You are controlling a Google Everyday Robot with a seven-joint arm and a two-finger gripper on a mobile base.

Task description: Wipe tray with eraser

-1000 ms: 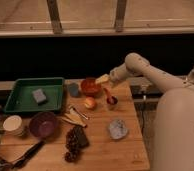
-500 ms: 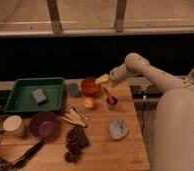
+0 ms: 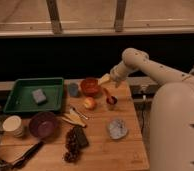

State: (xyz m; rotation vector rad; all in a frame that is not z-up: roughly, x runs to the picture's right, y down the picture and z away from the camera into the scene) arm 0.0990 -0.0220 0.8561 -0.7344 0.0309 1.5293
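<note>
The green tray [image 3: 20, 102] lies at the table's back left, with a lighter grey-blue block [image 3: 39, 96] inside it. The eraser [image 3: 81, 136], a small dark block, lies on the wooden table near the front middle, beside a brown knobbly cluster [image 3: 70, 146]. My gripper [image 3: 108, 84] hangs from the white arm over the table's back right, just right of the orange bowl [image 3: 90, 86] and the apple [image 3: 89, 103]. It is well away from both the eraser and the tray.
A purple bowl [image 3: 43, 124] and a white cup stack [image 3: 13, 126] stand front left. Wooden utensils [image 3: 72, 119], a small blue-grey cup [image 3: 73, 90] and a pale crumpled object [image 3: 117, 128] lie mid-table. My white body [image 3: 175, 130] fills the right.
</note>
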